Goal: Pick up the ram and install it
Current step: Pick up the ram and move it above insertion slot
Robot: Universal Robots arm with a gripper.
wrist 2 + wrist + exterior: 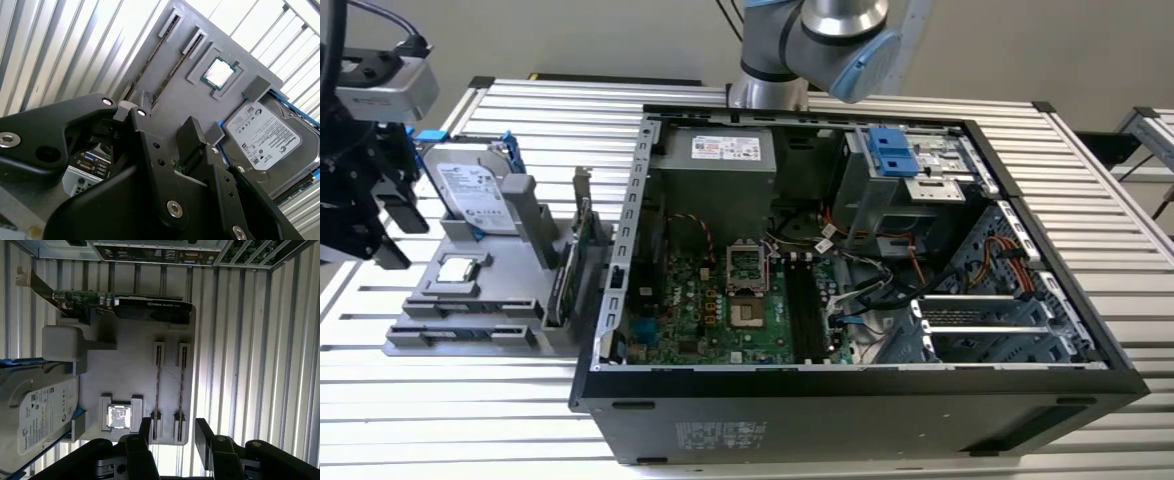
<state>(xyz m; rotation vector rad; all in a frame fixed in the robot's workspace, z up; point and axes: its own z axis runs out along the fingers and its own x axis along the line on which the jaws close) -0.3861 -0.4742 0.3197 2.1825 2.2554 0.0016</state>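
Grey holder [130,357] lies flat on the slatted metal table [250,350].

- **Slots:** Two narrow parallel slots run along the holder's side toward the open table. Each carries a thin dark strip, seemingly a ram on edge: the inner ram [158,385] and the outer ram [181,385].
- **Processor:** A processor [119,416] sits in a square pocket of the holder, just beside the inner slot.
- **Hard drive:** A hard drive [40,410] with blue rails stands at the holder's opposite side.
- **Expansion card:** An expansion card [145,307] stands across the holder's end nearest the computer case [160,250].
- **Gripper:** The gripper [173,421] hangs over the holder's other end, fingers spread, nothing between them.
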